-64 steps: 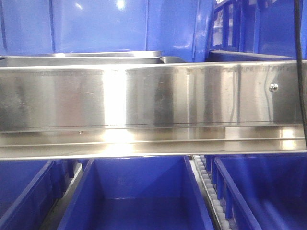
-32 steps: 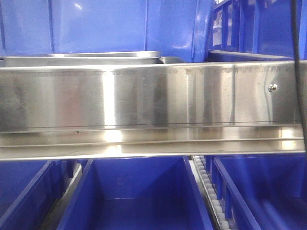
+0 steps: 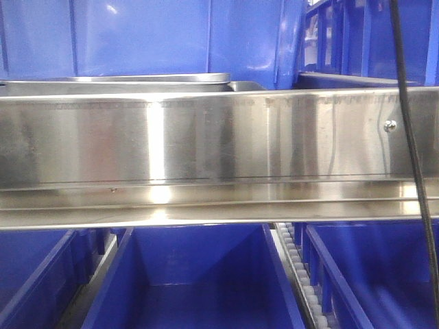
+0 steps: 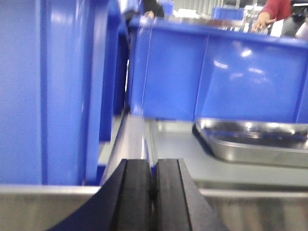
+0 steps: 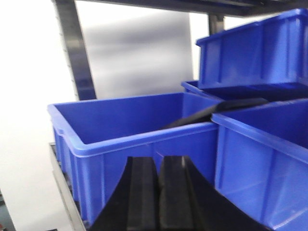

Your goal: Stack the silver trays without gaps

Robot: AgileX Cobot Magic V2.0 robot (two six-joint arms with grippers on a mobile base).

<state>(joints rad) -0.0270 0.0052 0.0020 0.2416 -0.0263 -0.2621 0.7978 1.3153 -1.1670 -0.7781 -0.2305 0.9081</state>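
Stainless steel fills the middle of the front view: a long flat shelf rail (image 3: pixel 206 144) spans the full width, with one screw (image 3: pixel 390 125) at its right. Just above the rail, at upper left, the rims of the silver trays (image 3: pixel 123 80) are seen edge-on against a blue bin wall (image 3: pixel 171 34); how many lie there, or how closely they sit, cannot be told from this angle. Open blue bins (image 3: pixel 195 281) are seen along the bottom, with a roller track (image 3: pixel 302 274) between two of them. A black cable (image 3: pixel 411 157) hangs down the right side.

In the left wrist view, the left gripper (image 4: pixel 154 192) is seen at bottom centre with its black pads pressed together, nothing between them. One silver tray (image 4: pixel 255 142) rests on the grey shelf surface (image 4: pixel 178 149) at right, before a blue bin (image 4: pixel 216 72).

In the right wrist view, the right gripper (image 5: pixel 156 197) is likewise pressed together and empty, at bottom centre before an open blue bin (image 5: pixel 134 130).
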